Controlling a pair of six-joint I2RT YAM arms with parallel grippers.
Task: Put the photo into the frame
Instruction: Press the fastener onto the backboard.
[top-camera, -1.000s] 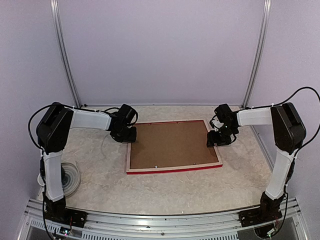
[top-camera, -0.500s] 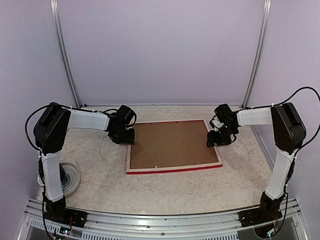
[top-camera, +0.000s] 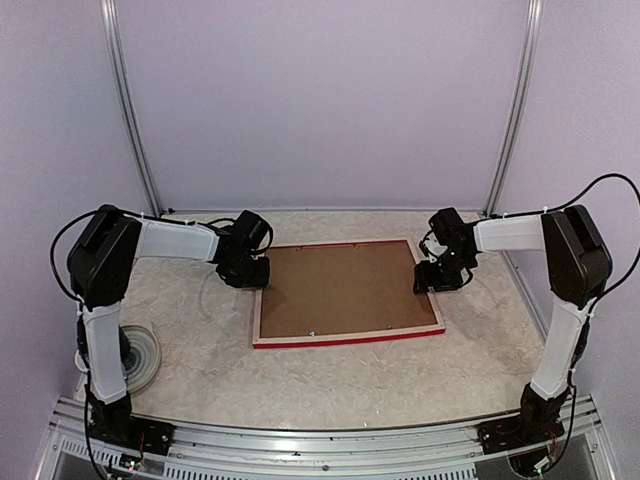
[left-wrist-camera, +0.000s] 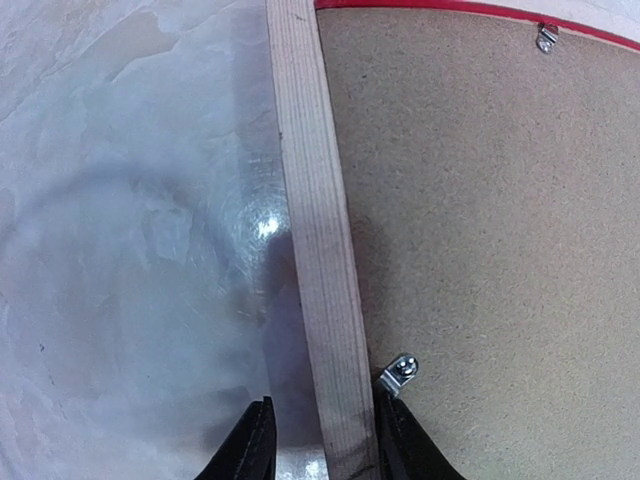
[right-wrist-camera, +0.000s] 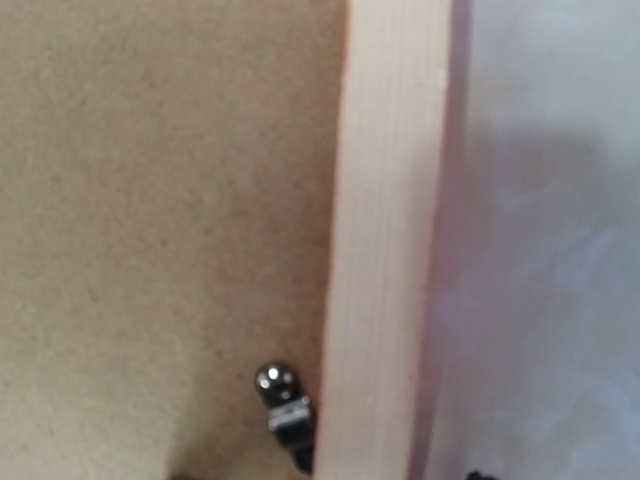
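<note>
Table: you are working on a pale marbled table, glossy enough to show a glare spot beside the frame in the left wrist view.
Room: plain lilac walls close three sides, with a metal upright at each far corner.
Frame: your thin rectangular picture frame lies flat mid-table, nearer the far edge. Its pale bare wood faces up and red shows along its near side.
Backing: a brown fibreboard panel fills the opening; a small metal clip sits at its rim.
Left pincer: your left pincer is partly open astride the frame's left rail. Its outer finger stands clear of the wood.
Right pincer: your right pincer is over the right rail. It does not grip, but you cannot tell how wide it is.
Near-left corner: a pale round disc lies there.
</note>
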